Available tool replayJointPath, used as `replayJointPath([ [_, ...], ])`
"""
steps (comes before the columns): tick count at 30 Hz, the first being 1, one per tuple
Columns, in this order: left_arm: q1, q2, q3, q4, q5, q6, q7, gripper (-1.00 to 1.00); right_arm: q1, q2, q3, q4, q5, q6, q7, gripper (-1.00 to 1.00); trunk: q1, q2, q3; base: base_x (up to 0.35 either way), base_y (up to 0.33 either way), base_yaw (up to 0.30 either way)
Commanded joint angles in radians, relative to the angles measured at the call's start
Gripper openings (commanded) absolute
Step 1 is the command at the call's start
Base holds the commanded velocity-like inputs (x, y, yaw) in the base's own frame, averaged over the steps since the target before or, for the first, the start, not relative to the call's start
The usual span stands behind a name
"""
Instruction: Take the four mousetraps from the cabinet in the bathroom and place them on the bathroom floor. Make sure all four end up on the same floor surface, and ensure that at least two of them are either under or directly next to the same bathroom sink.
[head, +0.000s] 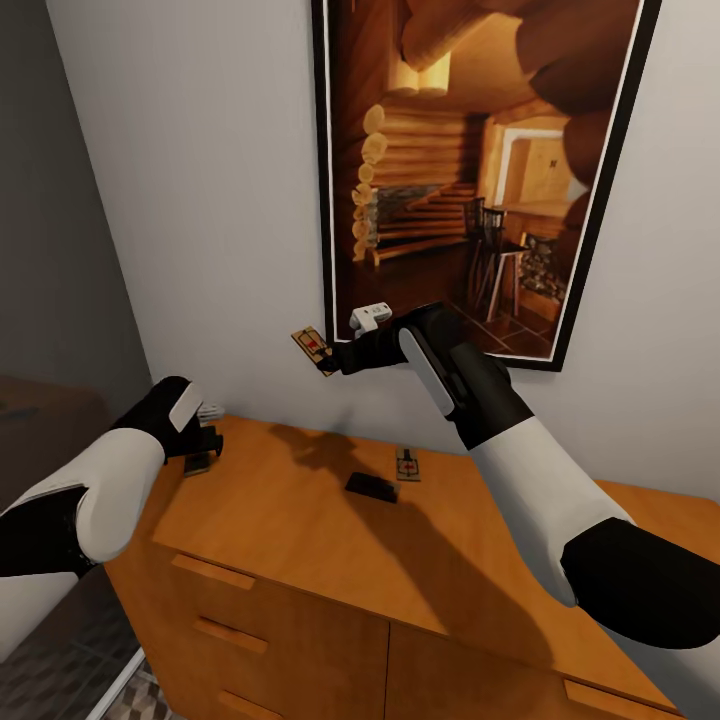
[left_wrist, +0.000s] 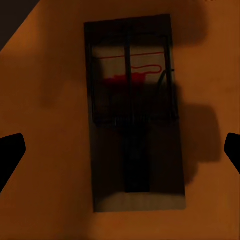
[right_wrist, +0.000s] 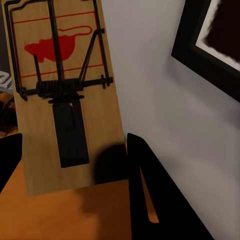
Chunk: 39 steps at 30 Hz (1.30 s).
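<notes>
Orange-brown cabinet (head: 300, 540) top, right fingers (head: 335, 358) pinching raised mousetrap (head: 311, 347), left fingers (head: 205, 440) spread over shadowed mousetrap (left_wrist: 132, 110)

The left tool (head: 205, 440) shades most of a mousetrap (head: 197, 463).

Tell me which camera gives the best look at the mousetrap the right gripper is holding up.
The right wrist view: the held mousetrap fills much of the frame's left half, its red mouse mark, wire and spring plain, a finger beside it. The head view shows it small at the right gripper, raised above the cabinet. The left wrist view shows a different trap, lying on wood.
</notes>
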Motion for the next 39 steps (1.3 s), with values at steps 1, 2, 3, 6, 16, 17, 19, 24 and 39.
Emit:
replayJointPath([
  [1, -0.001, 0.000, 0.002, -0.001, 0.010, 0.002, 0.009, 1.00, -0.001, 0.000, 0.000, 0.000, -0.002, 0.004, 0.001, -1.00, 0.000, -0.001, -0.001, 0.000, 0.000, 0.000],
  [2, -0.001, 0.000, 0.002, -0.001, 0.010, 0.002, 0.009, 1.00, -0.001, 0.000, 0.000, 0.000, -0.002, 0.004, 0.001, -1.00, 0.000, -0.001, -0.001, 0.000, 0.000, 0.000],
  [3, -0.001, 0.000, 0.002, -0.001, 0.010, 0.002, 0.009, 1.00, -0.001, 0.000, 0.000, 0.000, -0.002, 0.004, 0.001, -1.00, 0.000, -0.001, -0.001, 0.000, 0.000, 0.000],
  [6, -0.001, 0.000, 0.002, -0.001, 0.010, 0.002, 0.009, 1.00, -0.001, 0.000, 0.000, 0.000, -0.002, 0.004, 0.001, -1.00, 0.000, -0.001, -0.001, 0.000, 0.000, 0.000],
  [16, -0.001, 0.001, 0.002, -0.001, 0.009, 0.002, 0.009, 1.00, -0.001, 0.000, 0.000, 0.000, -0.002, 0.004, 0.001, -1.00, 0.000, -0.001, -0.001, 0.000, 0.000, 0.000],
  [17, -0.001, 0.001, 0.002, -0.001, 0.009, 0.002, 0.009, 1.00, -0.001, 0.000, 0.000, 0.000, -0.002, 0.004, 0.001, -1.00, 0.000, -0.001, -0.001, -0.005, 0.000, 0.000],
  [19, -0.001, 0.001, 0.002, -0.001, 0.009, 0.002, 0.009, 1.00, -0.001, 0.000, 0.000, 0.000, -0.002, 0.004, 0.001, -1.00, 0.000, -0.001, -0.001, -0.033, -0.014, 0.000],
  [24, -0.001, 0.001, 0.002, -0.001, 0.009, 0.002, 0.009, 1.00, -0.001, 0.000, 0.000, 0.000, -0.002, 0.004, 0.001, -1.00, 0.000, -0.001, -0.001, -0.119, -0.062, 0.000],
  [39, -0.001, 0.004, 0.004, -0.003, 0.009, 0.002, 0.009, 1.00, -0.001, 0.000, -0.001, 0.000, -0.003, 0.004, 0.002, -1.00, 0.000, -0.001, -0.001, -0.021, -0.009, 0.000],
])
